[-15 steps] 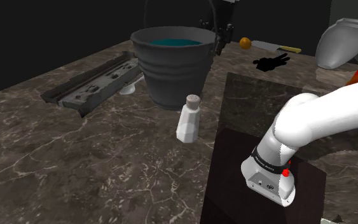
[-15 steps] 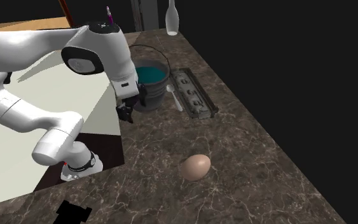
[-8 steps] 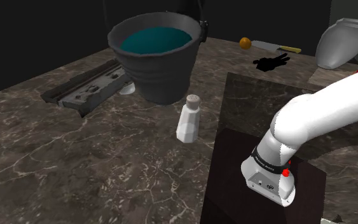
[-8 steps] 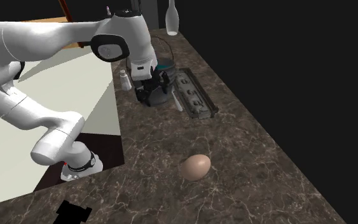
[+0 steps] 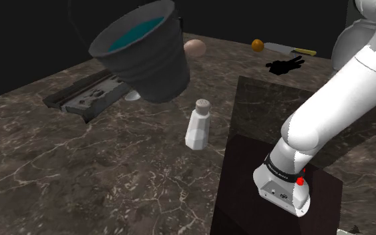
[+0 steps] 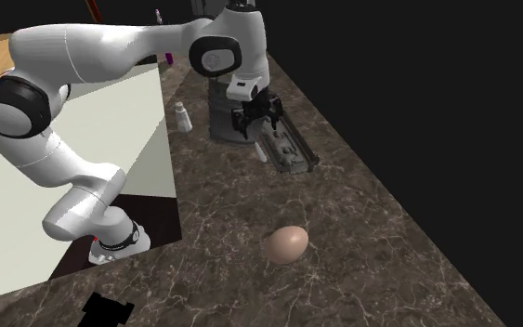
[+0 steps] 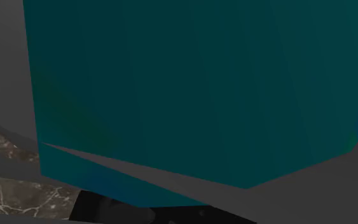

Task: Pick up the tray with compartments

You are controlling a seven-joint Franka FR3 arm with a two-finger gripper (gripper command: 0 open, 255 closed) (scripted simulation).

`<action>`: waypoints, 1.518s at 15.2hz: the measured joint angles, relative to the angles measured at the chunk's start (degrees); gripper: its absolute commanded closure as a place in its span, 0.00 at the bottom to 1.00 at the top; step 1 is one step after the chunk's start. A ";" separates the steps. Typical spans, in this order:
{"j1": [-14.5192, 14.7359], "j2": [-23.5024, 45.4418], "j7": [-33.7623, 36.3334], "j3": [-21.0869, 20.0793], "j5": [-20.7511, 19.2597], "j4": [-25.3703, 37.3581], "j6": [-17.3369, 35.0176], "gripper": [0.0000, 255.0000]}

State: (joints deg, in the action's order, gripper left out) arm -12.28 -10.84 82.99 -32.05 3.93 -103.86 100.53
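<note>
Bucket [image 5: 143,57] is seen tilted in the air above tabletop [image 5: 113,173]; compartment tray [image 5: 89,93] is laid flat just beside it. End effector [image 6: 256,119] is holding bucket. Risk: bucket toppled onto tray if released.

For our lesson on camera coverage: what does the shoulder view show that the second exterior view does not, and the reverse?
Shoulder view's own: an orange ball and a yellow-handled tool. Second exterior view's own: the black gripper, holding the bucket. Shared: bucket, compartment tray, white shaker, egg.
</note>
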 measured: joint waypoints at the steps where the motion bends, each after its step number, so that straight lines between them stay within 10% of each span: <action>1: -0.10 3.65 4.37 -1.66 -1.68 2.59 -2.31 0.00; 4: 0.47 11.74 15.13 -4.07 -6.09 8.57 -5.09 0.00; 12: 0.61 12.84 17.44 -4.15 -6.77 4.29 -0.48 0.00; 13: 0.61 12.82 17.44 -4.14 -6.76 4.13 -0.33 1.00; 23: 0.61 12.84 17.47 -4.14 -6.81 4.07 -0.21 1.00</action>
State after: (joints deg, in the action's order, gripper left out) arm -11.66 2.00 100.47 -36.20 -2.88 -99.79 100.32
